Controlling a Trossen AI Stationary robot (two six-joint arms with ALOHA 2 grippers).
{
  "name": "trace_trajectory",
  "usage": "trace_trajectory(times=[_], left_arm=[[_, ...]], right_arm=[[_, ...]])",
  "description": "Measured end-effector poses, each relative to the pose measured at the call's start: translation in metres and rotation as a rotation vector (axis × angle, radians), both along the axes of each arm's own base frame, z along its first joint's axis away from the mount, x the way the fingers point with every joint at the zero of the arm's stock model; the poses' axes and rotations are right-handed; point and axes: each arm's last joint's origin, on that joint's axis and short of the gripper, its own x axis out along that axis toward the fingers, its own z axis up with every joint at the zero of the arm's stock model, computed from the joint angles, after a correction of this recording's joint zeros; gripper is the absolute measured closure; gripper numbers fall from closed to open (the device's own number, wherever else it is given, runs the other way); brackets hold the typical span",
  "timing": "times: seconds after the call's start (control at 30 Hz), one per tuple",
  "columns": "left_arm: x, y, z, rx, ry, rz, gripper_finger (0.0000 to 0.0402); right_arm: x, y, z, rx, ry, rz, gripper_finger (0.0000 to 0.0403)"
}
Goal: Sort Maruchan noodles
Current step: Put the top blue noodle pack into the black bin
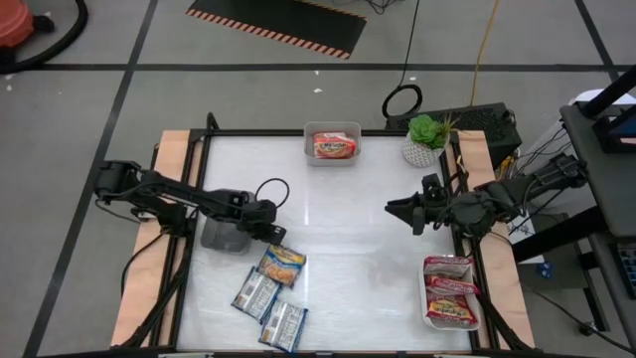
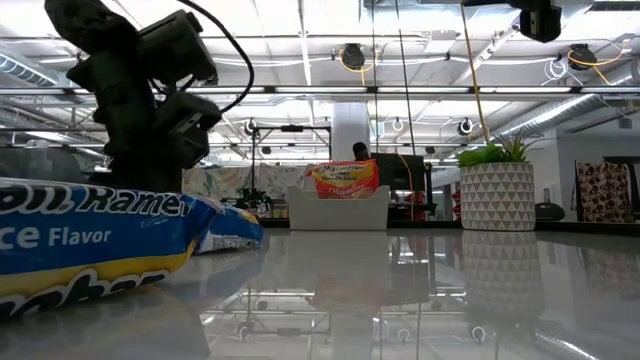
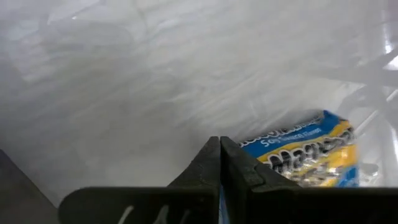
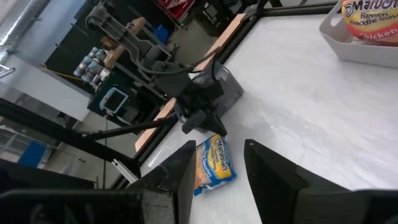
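Note:
My left gripper (image 1: 276,235) is shut low over the table, at the far edge of a blue-and-yellow Maruchan packet (image 1: 283,265) that lies flat; the packet (image 3: 311,155) shows just past the fingers in the left wrist view. Two blue-silver packets (image 1: 255,293) (image 1: 284,324) lie flat nearer the near edge. An orange-red packet (image 1: 334,146) sits in a white tray (image 1: 332,130) at the far edge. Maroon packets (image 1: 452,290) fill a white tray (image 1: 479,320) at the right. My right gripper (image 1: 391,208) hovers open right of centre, pointing left. My left gripper's shut fingers (image 3: 205,163) stand at the edge of the blue-and-yellow packet (image 3: 273,144), coming from above and from the table's left. Whether they touch it, I cannot tell. The packet lies flat on the table.
A grey tray (image 1: 223,235) sits beside my left gripper at the table's left side. A potted plant (image 1: 427,140) stands at the far right corner. Bare white tabletop (image 1: 348,249) lies between the two arms. Wooden rails (image 1: 174,159) run along both sides.

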Motion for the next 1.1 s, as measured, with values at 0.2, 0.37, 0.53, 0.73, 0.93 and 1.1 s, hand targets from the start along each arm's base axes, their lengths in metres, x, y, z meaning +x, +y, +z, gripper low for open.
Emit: trace_trajectory(times=[0.2, 0.37, 0.53, 0.73, 0.93, 1.1], left_arm=[[0.010, 0.001, 0.021, 0.040, -0.117, 0.014, 0.0399], [0.024, 0.001, 0.044, 0.079, -0.283, 0.004, 0.0400], [0.034, 0.001, 0.062, 0.118, -0.350, -0.037, 0.0400], [0.037, 0.002, 0.070, 0.139, -0.373, -0.035, 0.0401], [0.035, 0.002, 0.067, 0.148, -0.336, -0.026, 0.0401], [0.031, 0.004, 0.063, 0.168, -0.272, 0.010, 0.0401]], right_arm=[[0.001, -0.003, 0.000, 0.029, 0.003, 0.011, 0.0276], [0.014, -0.004, -0.007, 0.156, 0.050, 0.088, 0.0276], [0.038, -0.003, -0.014, 0.170, 0.074, 0.122, 0.0276], [0.077, -0.008, -0.027, 0.063, 0.180, 0.159, 0.0276], [0.119, -0.011, -0.069, -0.057, 0.300, 0.275, 0.0255], [0.152, -0.005, -0.086, -0.195, 0.172, 0.430, 0.0196]])
